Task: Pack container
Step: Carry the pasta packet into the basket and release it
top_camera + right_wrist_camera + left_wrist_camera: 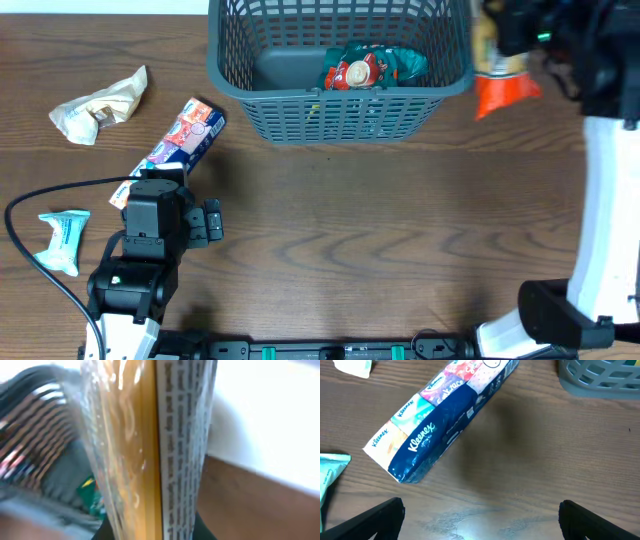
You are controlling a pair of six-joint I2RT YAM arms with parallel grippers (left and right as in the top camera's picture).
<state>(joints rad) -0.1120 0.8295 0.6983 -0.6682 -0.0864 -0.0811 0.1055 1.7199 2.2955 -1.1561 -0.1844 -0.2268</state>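
Note:
The dark grey slotted basket (340,105) stands at the far middle of the table, with a green and red snack packet (372,68) inside. My right gripper (508,45) is shut on an orange and clear packet (505,92) and holds it in the air just right of the basket's right rim. In the right wrist view the packet (150,445) fills the jaws (155,532), with the basket (35,430) to the left. My left gripper (163,175) is open and empty just short of a blue Kleenex tissue pack (435,425); its fingers (480,512) are spread wide.
A crumpled beige packet (100,105) lies at the far left. A light teal packet (62,240) lies left of my left arm and shows in the left wrist view (330,480). A black cable (40,205) loops there. The basket corner (600,377) is near.

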